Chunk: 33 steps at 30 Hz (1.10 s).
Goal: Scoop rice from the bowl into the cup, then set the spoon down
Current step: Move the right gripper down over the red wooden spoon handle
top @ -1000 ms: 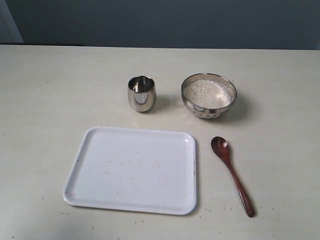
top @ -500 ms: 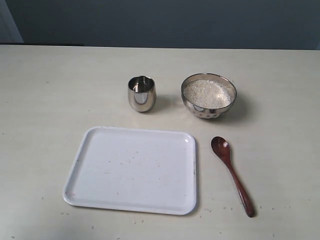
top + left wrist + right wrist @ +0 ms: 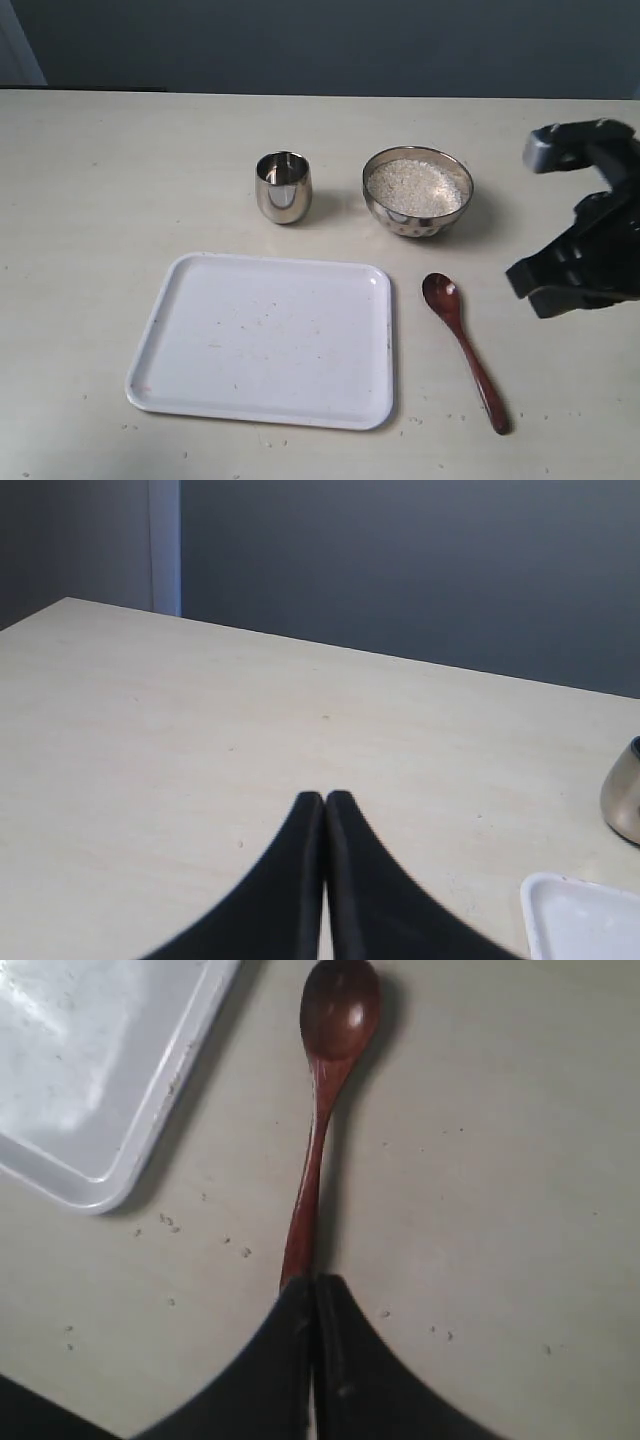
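Pale table (image 3: 100, 180) carries everything. White tray (image 3: 260, 340) sits front and centre, only specks on it. Right gripper (image 3: 314, 1290) comes in at the right side of the exterior view, fingers pressed together, nothing held. Left gripper (image 3: 325, 800) is also closed on nothing, off over bare table on the far side of the cup, so the right arm is clearly the nearer one. Steel bowl (image 3: 415, 222) stands behind the tray's right corner, heaped with rice (image 3: 416, 186). The cup (image 3: 283, 188) stands to its left, apart, and looks empty. Spoon (image 3: 465, 350) lies flat just right of the tray, left of the right gripper. Its long axis runs from the oval end near the bowl back to the handle tip at the front edge. In the right wrist view the handle lines up straight with the fingertips. Glossy dark red-brown wood, thin tapering handle - probably slippery to pinch.
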Motion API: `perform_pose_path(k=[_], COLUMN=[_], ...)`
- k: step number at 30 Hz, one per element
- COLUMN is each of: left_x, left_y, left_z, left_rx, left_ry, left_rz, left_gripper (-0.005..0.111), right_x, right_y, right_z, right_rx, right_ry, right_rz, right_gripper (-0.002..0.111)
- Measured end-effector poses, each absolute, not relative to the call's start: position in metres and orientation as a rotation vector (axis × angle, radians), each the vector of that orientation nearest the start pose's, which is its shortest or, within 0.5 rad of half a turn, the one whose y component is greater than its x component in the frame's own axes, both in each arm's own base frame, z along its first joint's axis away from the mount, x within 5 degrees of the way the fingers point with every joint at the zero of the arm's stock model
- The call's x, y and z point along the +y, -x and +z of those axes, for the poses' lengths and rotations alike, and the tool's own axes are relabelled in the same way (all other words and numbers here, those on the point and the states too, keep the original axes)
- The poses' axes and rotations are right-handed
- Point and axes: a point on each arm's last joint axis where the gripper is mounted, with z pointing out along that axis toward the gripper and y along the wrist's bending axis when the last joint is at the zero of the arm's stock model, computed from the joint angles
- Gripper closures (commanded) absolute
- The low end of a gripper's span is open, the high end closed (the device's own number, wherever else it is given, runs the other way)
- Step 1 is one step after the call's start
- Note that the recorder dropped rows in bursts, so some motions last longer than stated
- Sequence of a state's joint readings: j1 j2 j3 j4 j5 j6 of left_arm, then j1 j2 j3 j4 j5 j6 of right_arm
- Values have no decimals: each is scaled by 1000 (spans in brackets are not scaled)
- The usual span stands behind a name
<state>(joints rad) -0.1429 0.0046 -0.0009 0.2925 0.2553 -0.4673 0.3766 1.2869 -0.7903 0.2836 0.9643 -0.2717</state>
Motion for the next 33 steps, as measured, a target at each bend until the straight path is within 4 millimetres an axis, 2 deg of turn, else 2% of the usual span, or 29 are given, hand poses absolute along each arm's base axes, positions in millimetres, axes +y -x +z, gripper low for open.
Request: perform_pose_path(k=[9,13,14,16,19,21,27,33], left_x=[-1,-1,-1,-1,-1,-1,-1,-1], left_y=[-56,-56,-56,-56,-56,-56,-56,-56], left_z=[191,191,191,191,191,191,191,191], left_rx=[1733,1733,1733,1733,1733,1733,1733,1733], left_ry=[89,89,89,89,89,89,89,89], left_rz=[-177,-177,-177,-177,-177,-177,-177,-177], left_gripper=[106,106,106,106,106,106,106,106], right_x=[138,145,145,146,146,146,147,149], right_y=[-201,-207,-207,-208,-208,-209,-211,-215], right_z=[168,144,142,137,137,137,135,124], right_rx=[3022,3054,3062,3070,3066,3057,3042,3042], right_ry=[781,789,790,789,788,792,783,778], right_rz=[205,178,174,169,170,165,166,156], right_gripper=[109,109,109,99,63,55,54,54])
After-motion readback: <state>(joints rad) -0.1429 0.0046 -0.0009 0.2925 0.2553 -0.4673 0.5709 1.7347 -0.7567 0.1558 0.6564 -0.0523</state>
